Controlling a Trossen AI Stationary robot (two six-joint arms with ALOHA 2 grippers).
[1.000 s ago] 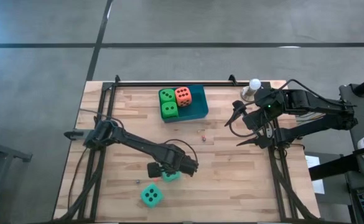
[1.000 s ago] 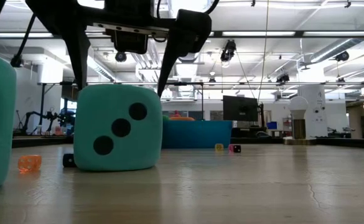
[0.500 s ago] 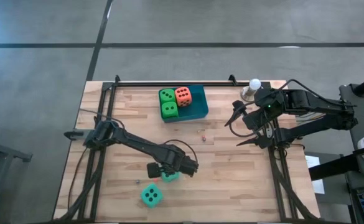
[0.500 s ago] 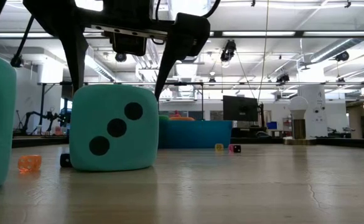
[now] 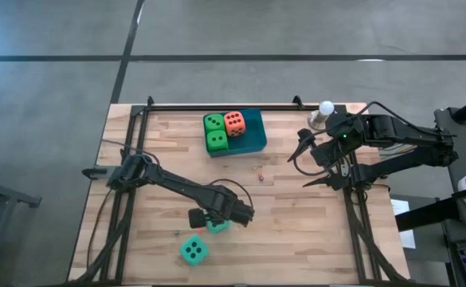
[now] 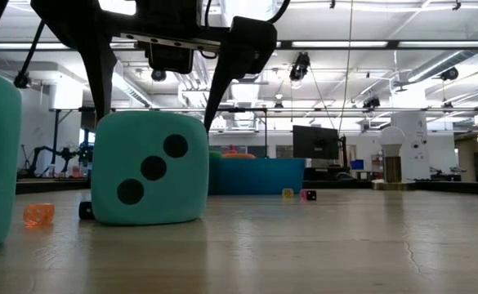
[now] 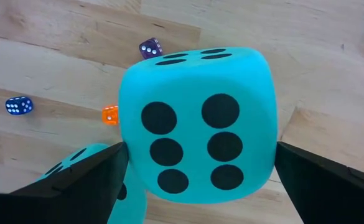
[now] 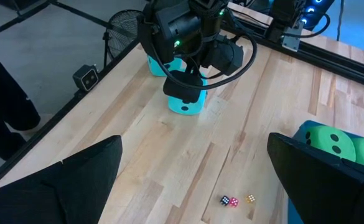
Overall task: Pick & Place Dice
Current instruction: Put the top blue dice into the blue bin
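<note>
The left claw hangs wide open straight over a teal die near the desk's front edge — fingers either side, not touching; the right claw waits open by the right edge.

Wooden table: blue tray, teal dice.
</note>
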